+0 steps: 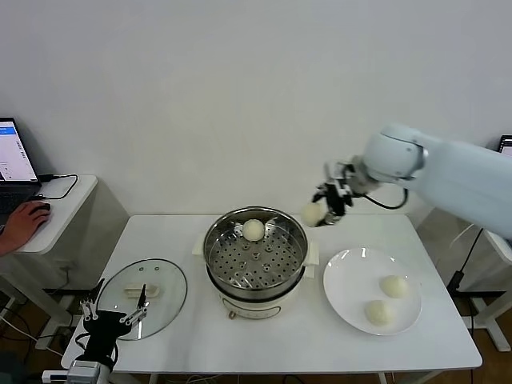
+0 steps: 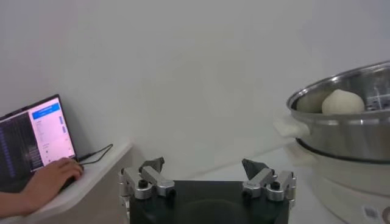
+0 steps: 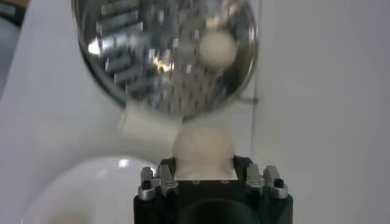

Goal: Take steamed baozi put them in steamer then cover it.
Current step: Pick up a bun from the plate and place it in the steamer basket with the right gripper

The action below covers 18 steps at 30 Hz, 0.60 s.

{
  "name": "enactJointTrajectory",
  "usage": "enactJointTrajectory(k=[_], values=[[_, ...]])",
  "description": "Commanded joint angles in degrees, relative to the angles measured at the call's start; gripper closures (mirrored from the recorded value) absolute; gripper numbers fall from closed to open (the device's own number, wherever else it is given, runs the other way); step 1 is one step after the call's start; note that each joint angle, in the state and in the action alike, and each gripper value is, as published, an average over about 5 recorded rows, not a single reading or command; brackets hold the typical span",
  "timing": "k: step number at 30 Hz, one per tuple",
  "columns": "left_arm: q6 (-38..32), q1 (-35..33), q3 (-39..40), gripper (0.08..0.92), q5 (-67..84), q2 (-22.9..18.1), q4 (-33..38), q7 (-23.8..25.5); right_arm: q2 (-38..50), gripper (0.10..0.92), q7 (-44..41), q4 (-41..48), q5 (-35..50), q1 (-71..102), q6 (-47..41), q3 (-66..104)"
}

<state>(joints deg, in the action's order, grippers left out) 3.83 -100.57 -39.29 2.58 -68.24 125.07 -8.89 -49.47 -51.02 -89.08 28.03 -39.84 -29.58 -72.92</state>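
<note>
The steamer [image 1: 256,260] stands mid-table, a shiny steel pot on a cream base, with one baozi [image 1: 254,230] at the back of its perforated floor. It also shows in the right wrist view [image 3: 158,55] and the left wrist view [image 2: 350,128]. My right gripper [image 1: 324,210] is shut on a second baozi [image 1: 312,214], held in the air just right of the steamer's rim; the bun sits between the jaws in the right wrist view [image 3: 203,149]. Two more baozi [image 1: 394,286] [image 1: 378,313] lie on the white plate [image 1: 344,276]. My left gripper [image 1: 112,314] is open and parked at the table's front left.
A glass lid [image 1: 164,288] lies flat on the table left of the steamer, close to the left gripper. A side desk at far left holds a laptop [image 1: 14,156] and a person's hand [image 1: 24,224].
</note>
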Motion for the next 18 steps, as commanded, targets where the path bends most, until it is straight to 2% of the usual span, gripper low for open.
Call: enactJointTrajectory(k=[1, 8, 18], values=[[-0.01, 0.51, -0.28, 0.177, -0.07, -0.67, 0.46, 0.03, -19.64, 0.431, 5.15, 7.05, 10.33, 0.42, -6.58, -3.75], [-0.19, 0.16, -1.32, 0.177, 0.07, -1.35, 0.51, -0.06, -26.36, 0.431, 6.39, 14.87, 9.28, 6.99, -8.06, -3.98], [-0.29, 0.63, -0.97, 0.177, -0.04, -1.94, 0.21, -0.12, -31.72, 0.431, 8.23, 21.19, 8.6, 12.58, -9.59, -2.85]])
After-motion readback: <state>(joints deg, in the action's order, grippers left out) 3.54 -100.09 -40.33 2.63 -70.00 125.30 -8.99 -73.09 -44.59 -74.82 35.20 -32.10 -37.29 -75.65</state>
